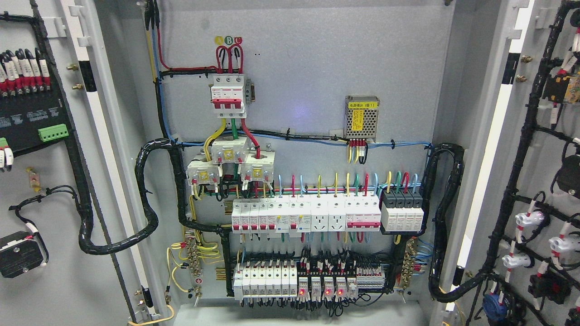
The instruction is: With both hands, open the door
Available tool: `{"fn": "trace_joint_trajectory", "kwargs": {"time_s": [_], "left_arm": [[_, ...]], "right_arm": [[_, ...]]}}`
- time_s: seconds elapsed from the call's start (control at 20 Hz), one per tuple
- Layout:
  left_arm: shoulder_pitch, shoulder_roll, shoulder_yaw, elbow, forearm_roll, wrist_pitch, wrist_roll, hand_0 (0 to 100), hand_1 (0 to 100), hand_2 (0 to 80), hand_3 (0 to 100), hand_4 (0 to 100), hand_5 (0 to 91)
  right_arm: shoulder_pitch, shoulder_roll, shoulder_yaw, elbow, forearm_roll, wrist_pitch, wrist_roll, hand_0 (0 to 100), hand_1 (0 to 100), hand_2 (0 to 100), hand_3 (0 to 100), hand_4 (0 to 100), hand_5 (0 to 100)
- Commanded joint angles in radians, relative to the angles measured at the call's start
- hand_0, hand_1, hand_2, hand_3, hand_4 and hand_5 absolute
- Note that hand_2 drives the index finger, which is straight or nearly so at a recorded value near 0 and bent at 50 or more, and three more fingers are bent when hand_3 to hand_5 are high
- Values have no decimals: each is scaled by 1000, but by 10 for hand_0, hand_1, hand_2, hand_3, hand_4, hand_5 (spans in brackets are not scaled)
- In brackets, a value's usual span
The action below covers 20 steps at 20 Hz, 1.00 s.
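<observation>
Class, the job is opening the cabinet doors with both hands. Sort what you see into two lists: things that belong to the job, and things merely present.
Belongs to the job:
- grey metal left door, swung open
- grey metal right door, swung open

Merely present:
- red-and-white main breaker
- perforated metal power supply
- white breaker row
- black corrugated cable conduit

No hand shows.

We see a grey back panel (pixel 308 77); on it a white, red-toggled breaker (pixel 229 96), and right of that a yellow-labelled perforated module (pixel 361 117).

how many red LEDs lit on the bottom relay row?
3, all along the bottom row right of centre: first, third, fourth. Wiring may hide others.
</observation>
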Motion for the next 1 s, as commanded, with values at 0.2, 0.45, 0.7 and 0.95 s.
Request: {"fn": "trace_joint_trajectory", "kwargs": {"time_s": [0.2, 0.45, 0.7, 0.95], "left_arm": [[-31, 23, 5, 49, 29, 30, 1, 0, 0, 0, 0, 0, 0], [-45, 26, 2, 63, 30, 30, 1, 0, 0, 0, 0, 0, 0], [-43, 33, 2, 58, 30, 30, 1, 0, 0, 0, 0, 0, 0], [-42, 35, 3, 54, 32, 29, 1, 0, 0, 0, 0, 0, 0]], "right_arm": [[1, 21, -33, 29, -1, 0, 0, 191, 0, 0, 0, 0, 0], [-2, 21, -55, 63, -2, 0, -1, 191, 0, 0, 0, 0, 0], [-8, 20, -69, 69, -42, 0, -4, 191, 0, 0, 0, 0, 0], [-11, 20, -86, 75, -42, 0, -9, 191, 0, 0, 0, 0, 0]]}}
